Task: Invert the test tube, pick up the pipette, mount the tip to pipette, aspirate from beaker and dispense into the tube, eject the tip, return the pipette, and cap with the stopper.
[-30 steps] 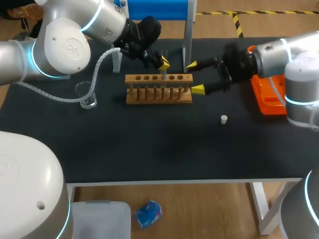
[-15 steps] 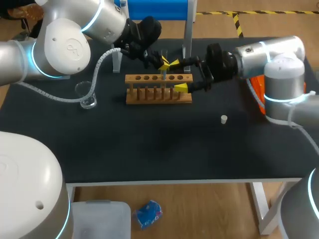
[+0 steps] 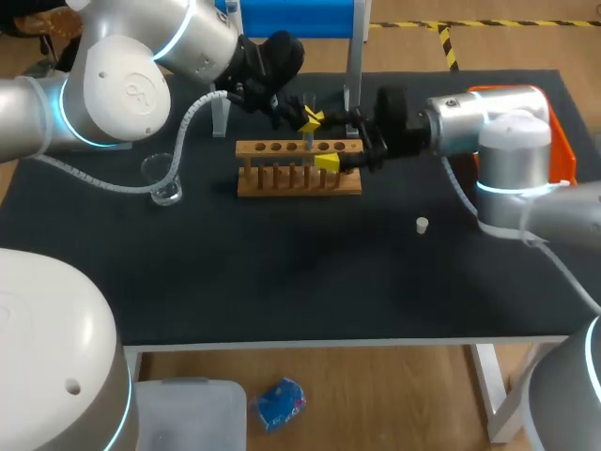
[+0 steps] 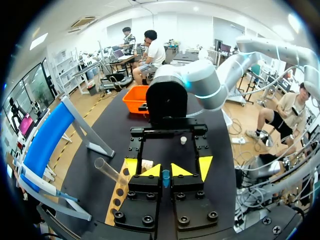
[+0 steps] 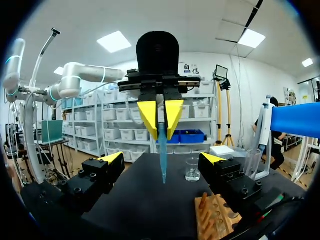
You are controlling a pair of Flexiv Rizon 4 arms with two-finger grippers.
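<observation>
My left gripper hangs above the wooden tube rack, shut on a thin blue pipette tip that points down. My right gripper stands open around that tip, one yellow finger on each side and neither touching it. In the right wrist view the tip's end hangs between my own open fingers, below the left gripper. A clear test tube leans at the rack beside the left gripper. The glass beaker stands left of the rack. A small white stopper lies on the mat to the right.
An orange box sits at the table's right edge behind my right arm. A stand with blue panels and metal legs rises behind the rack. The black mat stretches bare in front of the rack.
My right arm has swung left across the table, bringing its open gripper from beside the rack's right end up around the tip. The left arm has stayed still.
</observation>
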